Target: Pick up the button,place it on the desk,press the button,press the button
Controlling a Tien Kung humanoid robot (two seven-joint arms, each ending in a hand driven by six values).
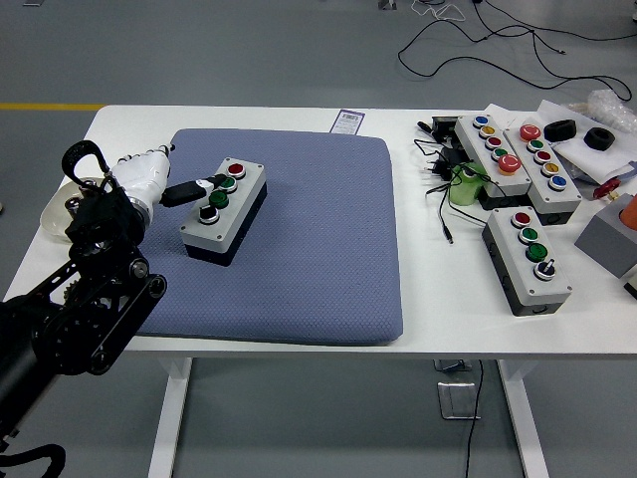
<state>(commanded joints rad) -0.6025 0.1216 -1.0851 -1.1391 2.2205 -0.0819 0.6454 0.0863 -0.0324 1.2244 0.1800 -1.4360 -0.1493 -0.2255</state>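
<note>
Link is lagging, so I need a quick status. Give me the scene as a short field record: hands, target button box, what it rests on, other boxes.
left hand: at the box's left end, one black fingertip reaching onto its top near a green button
right hand: not in view
button box: grey, on the blue mat, angled
box controls: red button, two green, black knob
other boxes: three button boxes at the table's right

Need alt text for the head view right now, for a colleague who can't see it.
The robot's left hand points a finger at a green button of a grey button box on a blue mat; more button boxes lie at right.
</note>
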